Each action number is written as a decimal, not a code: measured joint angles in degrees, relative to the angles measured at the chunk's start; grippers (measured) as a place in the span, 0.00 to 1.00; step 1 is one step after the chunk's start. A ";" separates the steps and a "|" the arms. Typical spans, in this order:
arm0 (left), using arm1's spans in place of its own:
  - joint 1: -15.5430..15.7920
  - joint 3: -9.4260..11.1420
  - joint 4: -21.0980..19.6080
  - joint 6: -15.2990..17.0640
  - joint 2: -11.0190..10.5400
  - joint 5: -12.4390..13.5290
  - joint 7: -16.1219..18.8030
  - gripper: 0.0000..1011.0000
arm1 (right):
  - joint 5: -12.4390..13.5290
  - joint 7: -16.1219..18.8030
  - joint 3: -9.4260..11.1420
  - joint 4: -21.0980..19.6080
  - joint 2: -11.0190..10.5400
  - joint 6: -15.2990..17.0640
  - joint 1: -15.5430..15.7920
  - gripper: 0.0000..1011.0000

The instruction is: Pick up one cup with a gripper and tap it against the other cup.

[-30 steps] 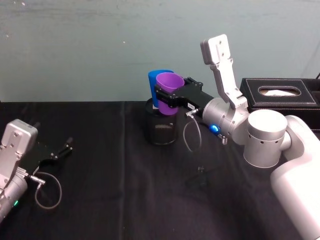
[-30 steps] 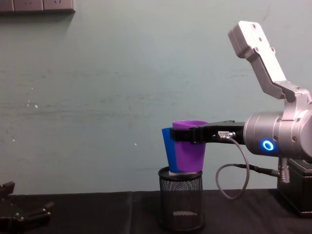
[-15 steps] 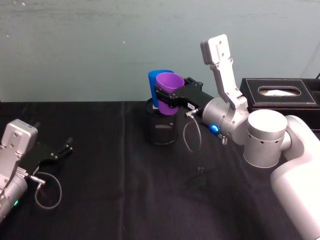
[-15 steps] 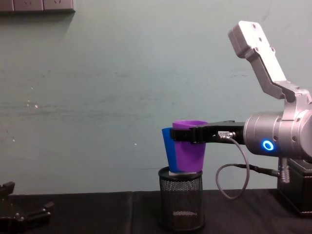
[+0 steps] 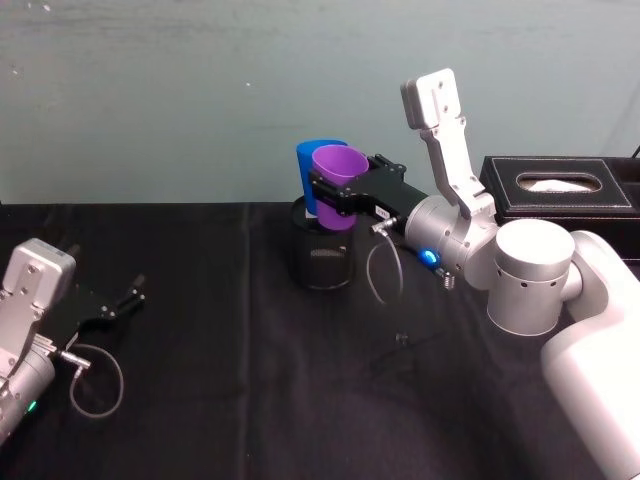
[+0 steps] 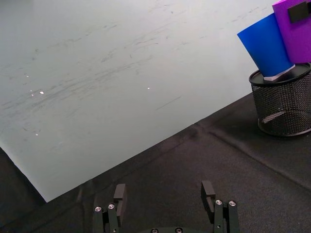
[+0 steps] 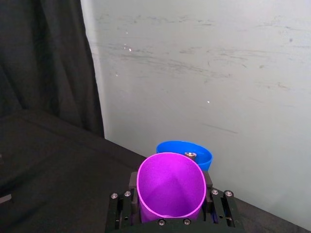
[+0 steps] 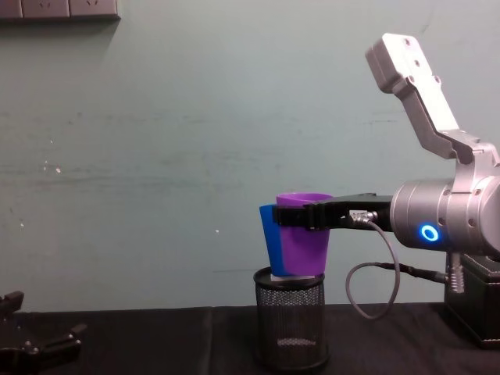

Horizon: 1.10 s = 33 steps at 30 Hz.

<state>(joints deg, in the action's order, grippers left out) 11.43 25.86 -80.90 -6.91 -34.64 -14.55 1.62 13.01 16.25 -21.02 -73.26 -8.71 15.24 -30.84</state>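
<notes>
Checking in from the remote station. The right gripper (image 8: pixel 301 216) is reaching out level from its silver cylindrical wrist, blue ring light (image 8: pixel 428 232) glowing, with the forearm link angling up behind it. Its flat black fingers are clamping the purple plastic tapered tumbler (image 8: pixel 303 250) by the sides just under the rim and holding it upright.

Just past the fingertips, on the far side of the held tumbler, the bright blue plastic tapered tumbler (image 5: pixel 308 170) is leaning a bit. I can't tell whether the two are actually touching or just side by side. Right below the hand, the black mesh pen holder (image 5: pixel 320 262) is holding the blue one's base, and the purple base is hovering at its rim.

The left gripper (image 6: pixel 165 191) is sitting low over the black tablecloth (image 5: pixel 250 380), well away from that hand, fingers spread with nothing between them.
</notes>
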 joint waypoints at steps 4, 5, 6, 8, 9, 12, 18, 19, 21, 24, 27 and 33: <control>0.00 0.00 0.00 0.00 0.00 0.00 0.00 0.99 | 0.00 0.00 0.00 0.00 0.00 0.00 0.00 0.72; 0.00 0.00 0.00 0.00 0.00 0.00 0.00 0.99 | 0.00 0.00 0.00 0.00 0.00 0.00 0.00 0.72; 0.00 0.00 0.00 0.00 0.00 0.00 0.00 0.99 | 0.00 0.00 0.00 0.00 0.00 0.00 0.00 0.72; 0.00 0.00 0.00 0.00 0.00 0.00 0.00 0.99 | 0.00 0.00 0.00 0.00 0.00 0.00 0.00 0.72; 0.00 0.00 0.00 0.00 0.00 0.00 0.00 0.99 | 0.00 0.00 0.00 0.00 0.00 0.00 0.00 0.72; 0.00 0.00 0.00 0.00 0.00 0.00 0.00 0.99 | 0.00 0.00 0.00 0.00 0.00 0.00 0.00 0.72; 0.00 0.00 0.00 0.00 0.00 0.00 0.00 0.99 | 0.00 0.00 0.00 0.00 0.00 0.00 0.00 0.72; 0.00 0.00 0.00 0.00 0.00 0.00 0.00 0.99 | 0.00 0.00 0.00 0.00 0.00 0.00 0.00 0.72; 0.00 0.00 0.00 0.00 0.00 0.00 0.00 0.99 | 0.00 0.00 0.00 0.00 0.00 0.00 0.00 0.72; 0.00 0.00 0.00 0.00 0.00 0.00 0.00 0.99 | 0.00 0.00 0.00 0.00 0.00 0.00 0.00 0.72; 0.00 0.00 0.00 0.00 0.00 0.00 0.00 0.99 | 0.00 0.00 0.00 0.00 0.00 0.00 0.00 0.72; 0.00 0.00 0.00 0.00 0.00 0.00 0.00 0.99 | 0.00 0.00 0.00 0.00 0.00 0.00 0.00 0.72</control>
<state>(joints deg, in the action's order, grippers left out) 11.43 25.86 -80.90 -6.91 -34.64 -14.55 1.62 13.01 16.25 -21.02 -73.26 -8.71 15.24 -30.84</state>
